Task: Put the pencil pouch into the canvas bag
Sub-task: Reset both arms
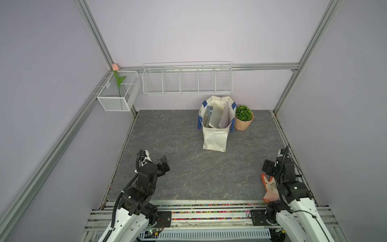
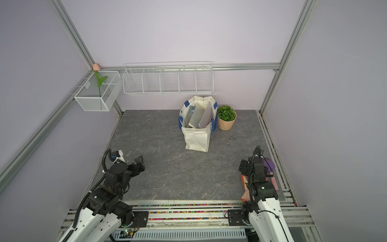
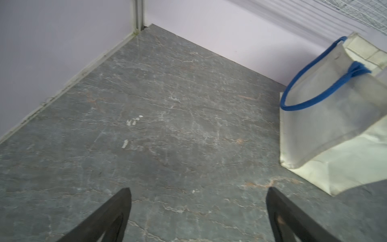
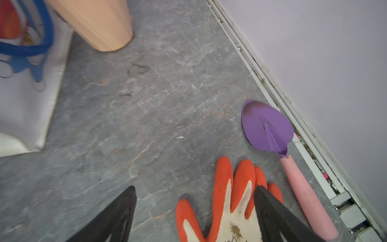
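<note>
The off-white canvas bag with blue strap handles stands open at the back of the table, with flat grey items upright inside it. The left wrist view shows its side, and the right wrist view shows a printed side. No pencil pouch can be made out in any view. My left gripper hovers well above bare table at the front left, open and empty. My right gripper is open at the front right, over an orange and white glove, holding nothing.
A peach pot with a green plant stands against the bag's right side. A purple trowel with a pink handle lies beside the glove by the right rail. A wire shelf and a mesh basket hang on the walls.
</note>
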Motion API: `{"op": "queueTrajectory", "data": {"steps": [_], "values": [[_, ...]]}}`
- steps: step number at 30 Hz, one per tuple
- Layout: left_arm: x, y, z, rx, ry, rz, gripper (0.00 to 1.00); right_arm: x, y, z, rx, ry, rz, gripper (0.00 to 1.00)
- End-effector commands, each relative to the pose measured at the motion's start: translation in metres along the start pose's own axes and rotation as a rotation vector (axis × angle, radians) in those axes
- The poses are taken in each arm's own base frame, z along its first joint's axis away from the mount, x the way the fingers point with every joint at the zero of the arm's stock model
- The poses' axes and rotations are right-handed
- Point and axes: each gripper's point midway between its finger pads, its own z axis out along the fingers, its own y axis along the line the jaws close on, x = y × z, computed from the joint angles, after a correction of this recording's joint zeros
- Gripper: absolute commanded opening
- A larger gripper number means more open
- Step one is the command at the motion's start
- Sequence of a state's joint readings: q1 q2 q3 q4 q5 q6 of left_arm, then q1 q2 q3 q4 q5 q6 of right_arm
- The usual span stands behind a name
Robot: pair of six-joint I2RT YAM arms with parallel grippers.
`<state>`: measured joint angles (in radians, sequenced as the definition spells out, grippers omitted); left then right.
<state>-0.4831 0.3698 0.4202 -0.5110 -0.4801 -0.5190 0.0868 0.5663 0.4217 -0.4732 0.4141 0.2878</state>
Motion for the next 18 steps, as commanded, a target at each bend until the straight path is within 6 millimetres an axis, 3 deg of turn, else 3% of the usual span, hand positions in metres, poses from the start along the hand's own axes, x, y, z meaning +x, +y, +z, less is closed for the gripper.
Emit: {"op": "queueTrajectory", "data": {"steps": [1, 3, 6, 9, 11, 14, 18], "values": [[-0.031, 0.030, -0.007, -0.141, -0.246, 0.023, 0.99, -0.032, 0.003, 0.016, -0.007, -0.192, 0.036, 0.89], [-0.036, 0.050, -0.009, -0.254, -0.297, 0.013, 0.99, -0.029, 0.006, 0.029, -0.018, -0.204, 0.000, 0.89], [-0.045, 0.058, 0.000, -0.342, -0.312, 0.046, 0.99, -0.021, 0.000, 0.050, 0.008, -0.177, -0.001, 0.89], [-0.047, 0.058, 0.026, -0.406, -0.279, 0.132, 0.99, -0.026, 0.004, 0.067, -0.007, -0.159, -0.006, 0.89], [-0.041, 0.070, 0.043, -0.482, -0.275, 0.123, 0.99, -0.037, 0.008, 0.077, -0.019, -0.185, -0.005, 0.89], [-0.031, 0.077, 0.070, -0.470, -0.284, 0.133, 0.99, -0.045, 0.017, 0.093, -0.048, -0.178, -0.021, 0.89], [-0.040, 0.080, 0.094, -0.431, -0.301, 0.105, 0.99, -0.059, 0.032, 0.104, -0.113, -0.222, -0.050, 0.89]]}}
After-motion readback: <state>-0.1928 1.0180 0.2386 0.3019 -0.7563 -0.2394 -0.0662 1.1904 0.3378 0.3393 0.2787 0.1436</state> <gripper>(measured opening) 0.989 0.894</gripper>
